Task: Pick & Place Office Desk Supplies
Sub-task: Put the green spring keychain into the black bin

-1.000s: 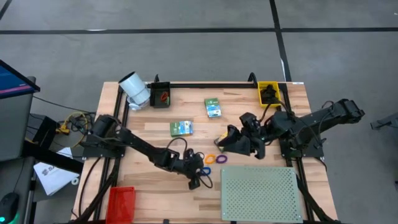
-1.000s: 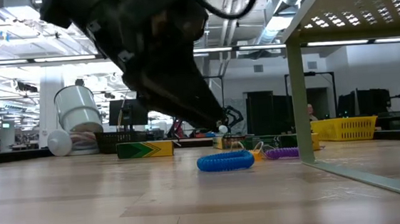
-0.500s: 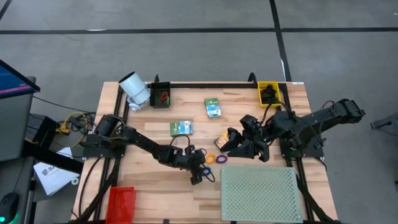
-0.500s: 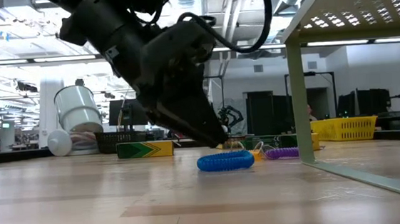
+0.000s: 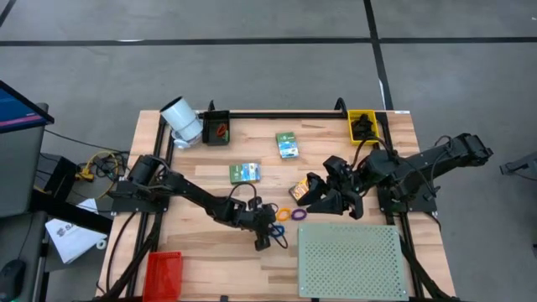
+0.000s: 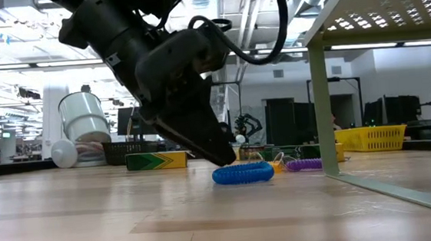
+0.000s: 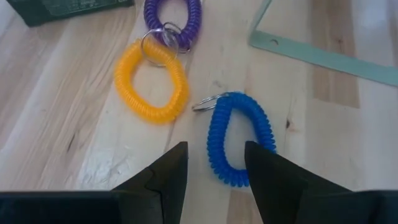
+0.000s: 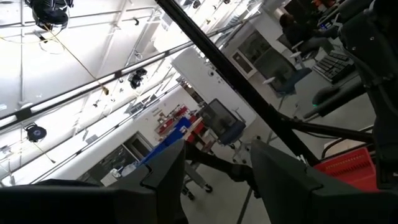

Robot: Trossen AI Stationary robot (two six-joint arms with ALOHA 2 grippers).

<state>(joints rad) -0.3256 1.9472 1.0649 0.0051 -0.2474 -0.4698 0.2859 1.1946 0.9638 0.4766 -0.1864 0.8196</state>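
Hovering low with fingers parted and empty, the left hand (image 7: 214, 168) straddles one side of the blue ring (image 7: 239, 140) lying flat on the bench (image 5: 201, 252). Orange ring (image 7: 151, 87) lies just beside; closing off-centre could flick the coil away. Right hand (image 5: 315, 195) waits, parted, near the crayon box (image 5: 298, 187).

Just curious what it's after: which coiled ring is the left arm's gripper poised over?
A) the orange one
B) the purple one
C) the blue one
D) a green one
C: in the left wrist view the left gripper is open, its two fingers straddling one end of the blue ring.
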